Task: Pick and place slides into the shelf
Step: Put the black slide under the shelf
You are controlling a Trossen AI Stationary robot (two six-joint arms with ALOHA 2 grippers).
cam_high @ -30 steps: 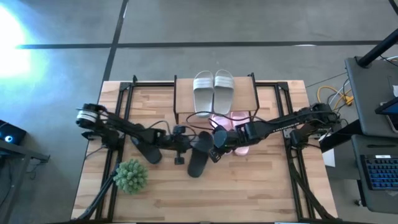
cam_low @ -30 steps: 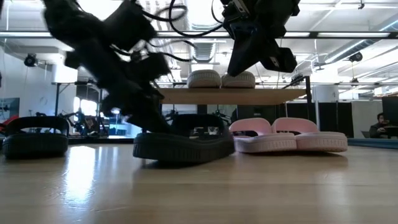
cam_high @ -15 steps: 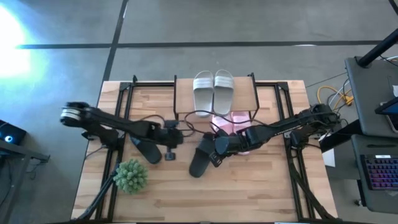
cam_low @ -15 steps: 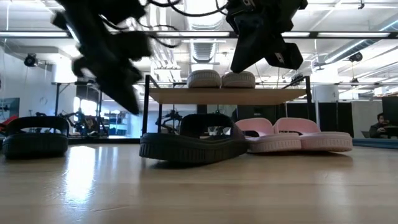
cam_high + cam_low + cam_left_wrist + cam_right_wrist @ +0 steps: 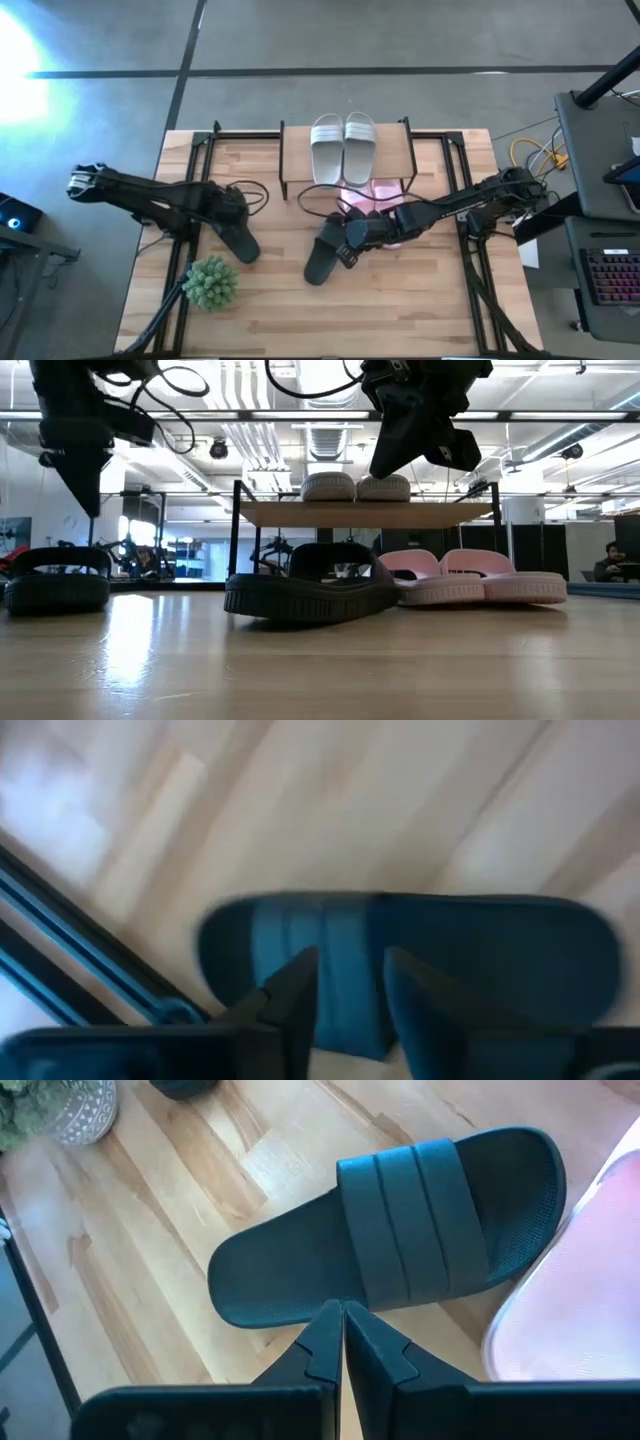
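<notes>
Grey-white pair (image 5: pixel 343 146) sits on top of the shelf (image 5: pixel 404 152), at the bench's far edge. Pink pair (image 5: pixel 470 578) lies under the shelf board, on the bench. Judged: two pairs placed, black pair left. One black slide (image 5: pixel 322 250) mid-bench, just in front of the shelf; the other black slide (image 5: pixel 237 240) toward the left edge. Left pincer (image 5: pixel 350 1010) hovers over that one, fingers spread, empty. Right pincer (image 5: pixel 343 1342) pressed together, empty, above the mid-bench slide.

Wooden table (image 5: pixel 400 310): two black slides (image 5: pixel 322 250), pink pair (image 5: pixel 380 200), plant ball (image 5: pixel 210 282); shelf (image 5: pixel 395 155): grey-white pair (image 5: pixel 343 146).
</notes>
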